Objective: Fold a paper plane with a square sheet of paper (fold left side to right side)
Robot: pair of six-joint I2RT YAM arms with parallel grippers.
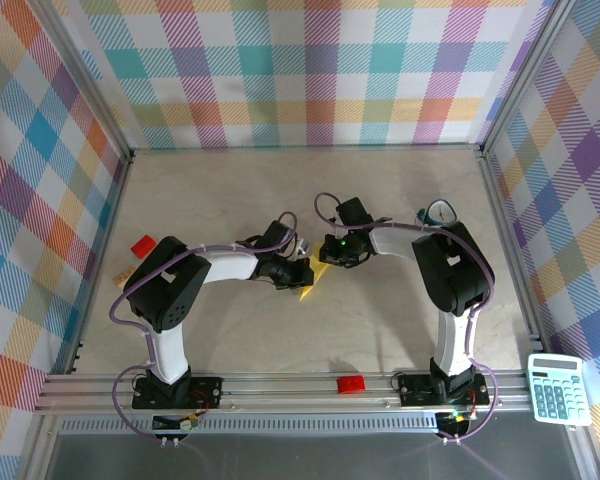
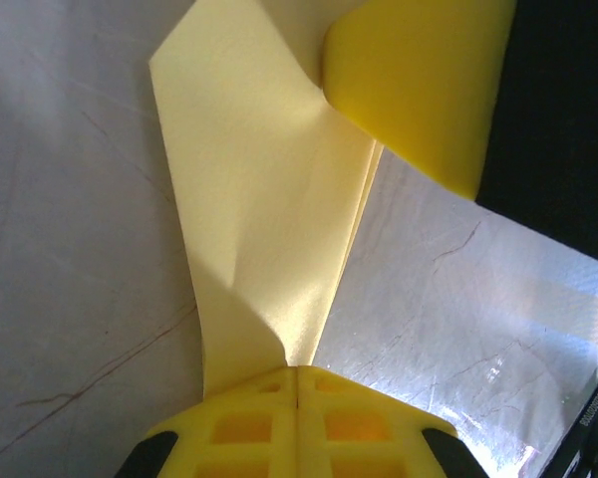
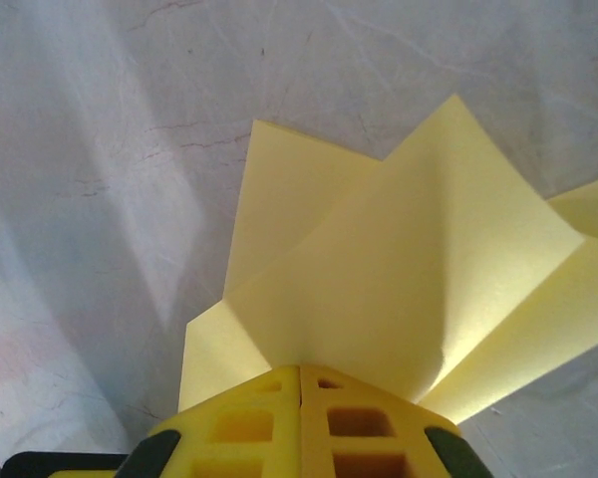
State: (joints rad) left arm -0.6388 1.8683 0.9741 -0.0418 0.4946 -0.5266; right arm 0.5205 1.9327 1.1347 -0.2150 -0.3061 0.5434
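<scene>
Creased yellow paper sheet (image 1: 307, 289) at the centre of the pale marbled counter (image 1: 400, 190). The left claw (image 2: 297, 383), closed, pinches the sheet from its 10 o'clock side. The right claw (image 3: 299, 376), closed, pinches it from 1 o'clock. In each wrist view the folds fan toward 12 o'clock. A small red brick (image 1: 142, 244) lies at the counter's 9 o'clock edge.

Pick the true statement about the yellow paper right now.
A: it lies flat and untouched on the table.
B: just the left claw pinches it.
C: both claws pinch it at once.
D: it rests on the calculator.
C: the left wrist view shows the left claw shut on the yellow paper, and the right wrist view shows the right claw shut on it too.
</scene>
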